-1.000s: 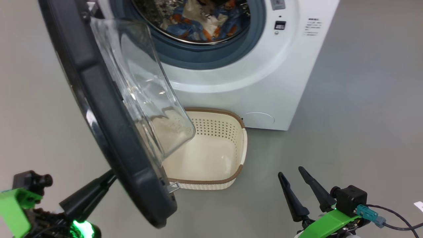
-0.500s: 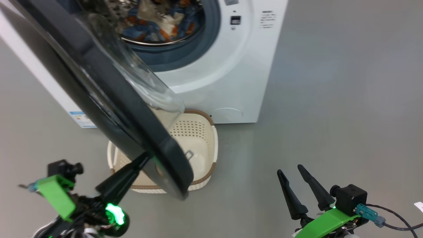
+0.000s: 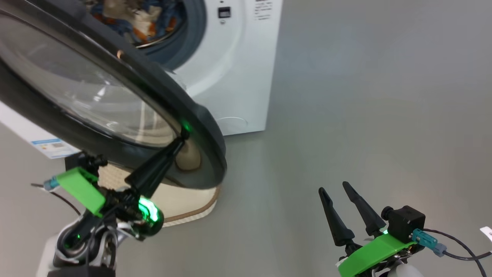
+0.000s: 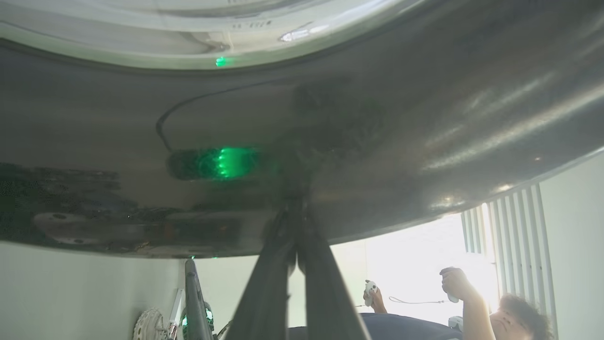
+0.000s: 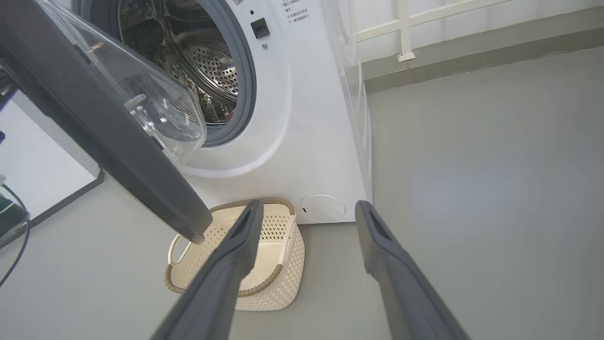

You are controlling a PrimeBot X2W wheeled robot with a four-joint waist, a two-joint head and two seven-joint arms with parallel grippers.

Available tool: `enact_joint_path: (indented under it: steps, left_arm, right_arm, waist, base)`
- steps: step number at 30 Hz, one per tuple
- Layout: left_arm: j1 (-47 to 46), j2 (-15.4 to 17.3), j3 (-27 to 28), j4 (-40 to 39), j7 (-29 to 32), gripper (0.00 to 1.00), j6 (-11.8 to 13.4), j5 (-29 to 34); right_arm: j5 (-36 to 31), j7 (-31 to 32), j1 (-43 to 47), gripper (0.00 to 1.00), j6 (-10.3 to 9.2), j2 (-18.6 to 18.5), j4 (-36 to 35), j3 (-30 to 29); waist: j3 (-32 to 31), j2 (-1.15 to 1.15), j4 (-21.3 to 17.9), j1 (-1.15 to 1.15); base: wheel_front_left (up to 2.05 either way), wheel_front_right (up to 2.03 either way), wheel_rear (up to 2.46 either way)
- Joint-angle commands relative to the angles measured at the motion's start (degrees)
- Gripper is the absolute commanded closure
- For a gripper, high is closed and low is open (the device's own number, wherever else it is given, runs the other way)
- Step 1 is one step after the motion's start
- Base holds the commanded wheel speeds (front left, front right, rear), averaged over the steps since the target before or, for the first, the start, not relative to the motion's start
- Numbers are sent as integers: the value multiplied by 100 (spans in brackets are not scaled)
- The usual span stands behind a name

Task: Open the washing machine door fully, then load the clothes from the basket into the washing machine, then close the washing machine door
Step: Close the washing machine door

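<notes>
Against the washing machine door (image 3: pixel 88 96) near its free edge, the left gripper (image 3: pixel 180 139) presses with jaws together; a steady push square to the glossy panel should latch it. The clothes (image 3: pixel 134 21) lie in the drum (image 5: pixel 207 71), the basket (image 3: pixel 188 200) sits seemingly empty on the grey floor (image 3: pixel 365 96) beneath, and the right gripper (image 3: pixel 331 187) idles, jaws apart.

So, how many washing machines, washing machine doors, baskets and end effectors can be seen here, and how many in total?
Washing machine: 1
Washing machine door: 1
Basket: 1
End effectors: 2, the left end effector and the right end effector
Total: 5
</notes>
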Motion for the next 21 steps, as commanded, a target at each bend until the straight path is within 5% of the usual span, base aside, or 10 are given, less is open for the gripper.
enact_joint_path:
  steps: [1, 11, 21]
  left_arm:
    - [-243, 62, 147, -83, -48, 100, -49, -8]
    - [-1060, 62, 215, 229, -834, 100, -62, 218]
    - [-1175, 62, 337, 392, -1042, 100, -63, 256]
  right_arm:
    - [100, -68, -118, 0, 9, 45, -126, 145]
    - [122, -68, -228, 0, 9, 99, -70, 212]
    - [114, -68, -238, 0, 9, 120, -59, 130]
  waist:
    - [112, 0, -177, 0]
    - [317, 0, -664, 0]
    - [271, 0, -717, 0]
  base:
    - [0, 0, 0]
    - [0, 0, 0]
    - [0, 0, 0]
